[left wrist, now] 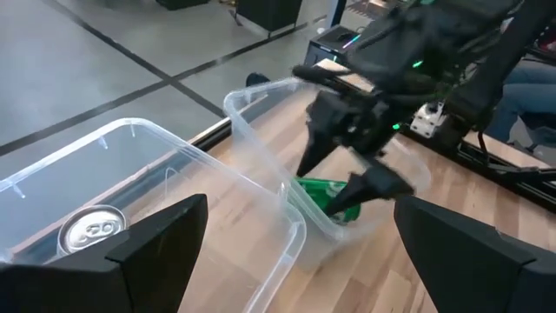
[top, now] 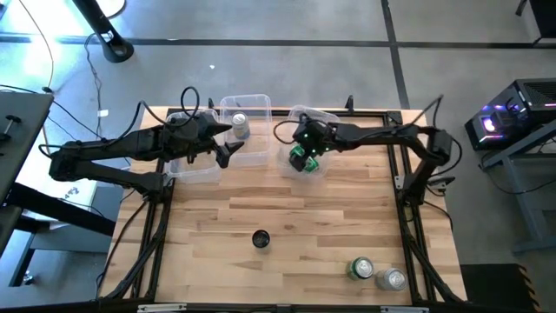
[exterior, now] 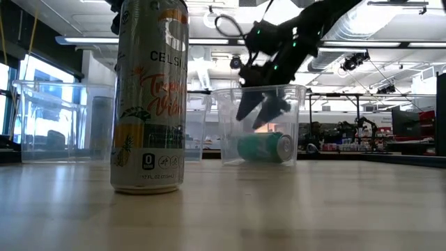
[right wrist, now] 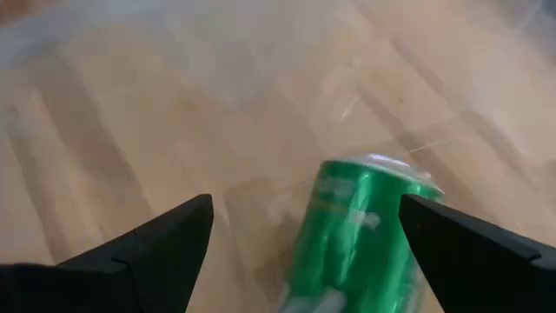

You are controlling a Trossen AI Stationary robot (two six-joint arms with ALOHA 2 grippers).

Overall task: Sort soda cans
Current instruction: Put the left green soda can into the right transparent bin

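Since a green soda can [right wrist: 365, 230] already lies on its side in the rightmost clear bin [exterior: 296, 94], the right gripper [top: 306, 149] hangs above it with fingers spread wide and empty, while the left gripper [top: 228, 143], also wide, waits beside the middle bin [top: 257, 103] holding a silver can [top: 240, 124].

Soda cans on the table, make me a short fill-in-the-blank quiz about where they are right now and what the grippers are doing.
1. The green can in the right-hand bin lies on its ____.
2. The right gripper hangs over that can with its fingers ____.
3. The can standing alone at the table's middle has a ____ top.
4. The middle bin beside the left gripper holds a ____ can.

Missing words: side; open; black; silver
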